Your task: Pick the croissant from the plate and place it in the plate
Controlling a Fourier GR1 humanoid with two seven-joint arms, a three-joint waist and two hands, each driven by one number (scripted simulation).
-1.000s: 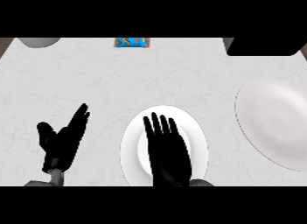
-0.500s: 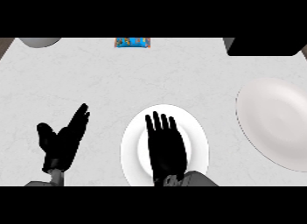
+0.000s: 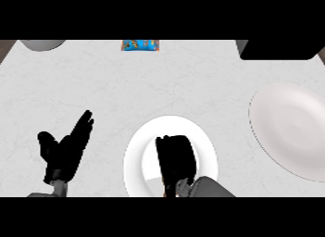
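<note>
Fingers of the right hand [image 3: 175, 155] have folded down since half a second back; they were stretched flat and pointing away over the near plate [image 3: 140, 152], now they are curled under, the hand bunched over the plate's middle. Croissant not visible anywhere: it must lie beneath that hand, hidden by the knuckles, so whether the fingers have closed around it cannot be told from here. My reading is that the grasp is being made just now, the hand closing onto whatever sits at the plate's centre. Left hand [image 3: 65, 148] rests to the left of the near plate, fingers straight and relaxed, tilted up and away, holding nothing, same place as before. Second plate [image 3: 295, 129], larger and paler, stands well to the right of the near plate and a bit farther back, bare; that looks to be the destination. Beyond the near plate, at the counter's far edge: a blue packet [image 3: 140, 45], a grey bowl [image 3: 43, 44] off to the far left, a black box [image 3: 282, 48] to the far right. Next, a lift off the near plate, then a carry rightward, assuming the croissant comes up with the hand.
</note>
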